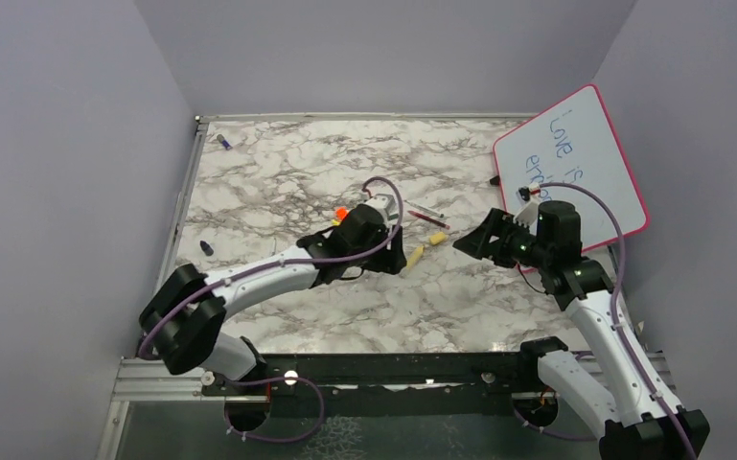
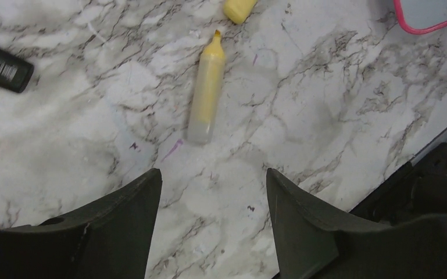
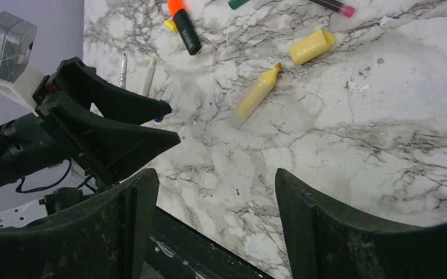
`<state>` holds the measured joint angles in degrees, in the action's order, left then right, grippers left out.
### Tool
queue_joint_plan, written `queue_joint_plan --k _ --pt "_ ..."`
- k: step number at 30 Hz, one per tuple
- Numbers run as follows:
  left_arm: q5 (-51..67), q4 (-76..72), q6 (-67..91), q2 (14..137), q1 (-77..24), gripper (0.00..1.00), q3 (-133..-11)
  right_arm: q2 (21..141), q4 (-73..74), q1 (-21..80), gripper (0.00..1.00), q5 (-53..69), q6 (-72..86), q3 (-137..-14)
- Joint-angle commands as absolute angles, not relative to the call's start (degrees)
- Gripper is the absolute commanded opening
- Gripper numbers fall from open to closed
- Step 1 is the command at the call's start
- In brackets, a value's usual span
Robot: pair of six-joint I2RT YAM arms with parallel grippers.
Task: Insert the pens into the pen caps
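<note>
Plainly, both arms lean in over the middle of the desk (image 1: 278,182) because that is where the nearest matching pair lies. The yellow pen (image 2: 206,93) rests flat on the marble, uncapped, its pointed tip aimed at the yellow cap (image 2: 238,9), which lies just beyond it and does not touch it. The left pincer (image 2: 212,174) hangs just short of the pen's blunt end, jaws wide and nothing between them. The pen lies in line with the gap, so a squeeze lower down would pinch across its body, which reads as an approach for picking it up. The right pincer (image 3: 215,180) points in from the right edge, high and tilted toward the same spot, jaws likewise wide and empty. My guess is that it is meant for the cap, so each arm can hold one half and press them together. None of the task looks done. The dark red pen (image 1: 428,218) and a green-ended one (image 3: 241,3) lie a little nearer the far edge, and two thin white pens (image 3: 149,74) show past the left pincer. A small blue cap (image 1: 222,142) sits in the far left corner and a dark one (image 1: 206,247) near the left edge, all loose. The black highlighter (image 3: 183,26) lies close enough to be bumped, and the whiteboard (image 1: 570,163) sits at the far right corner; neither belongs to the job.
</note>
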<state>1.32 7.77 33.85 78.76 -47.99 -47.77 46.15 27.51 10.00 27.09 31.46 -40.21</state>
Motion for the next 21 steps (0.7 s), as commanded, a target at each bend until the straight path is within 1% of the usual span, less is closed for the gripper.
queue_joint_plan --k 1,3,6,8,11,16,21 --pt "-5.8 7.4 29.0 88.5 -50.9 0.66 -56.3 44.2 31.5 9.6 0.77 21.3 33.5 -39.7" --pt "-5.7 8.2 27.6 93.0 -51.9 0.65 -59.1 43.5 31.7 9.6 0.77 20.1 34.3 -39.2" --pt "-6.7 8.3 26.5 98.3 -52.8 0.58 -60.5 43.1 31.4 9.6 0.77 20.2 35.2 -38.4" --pt "-6.7 8.1 27.1 100.8 -52.9 0.56 -60.7 42.9 31.3 9.6 0.77 21.2 34.9 -38.2" --pt "-5.6 6.8 27.5 102.3 -53.4 0.53 -60.5 42.5 31.2 9.6 0.77 21.4 34.8 -37.8" --pt "-5.6 6.7 26.4 103.6 -54.7 0.52 -61.7 42.5 31.3 9.6 0.77 21.3 34.8 -37.6" --pt "-9.7 11.4 25.8 106.6 -55.8 0.50 -64.6 42.3 31.3 9.6 0.77 21.3 34.4 -37.3"
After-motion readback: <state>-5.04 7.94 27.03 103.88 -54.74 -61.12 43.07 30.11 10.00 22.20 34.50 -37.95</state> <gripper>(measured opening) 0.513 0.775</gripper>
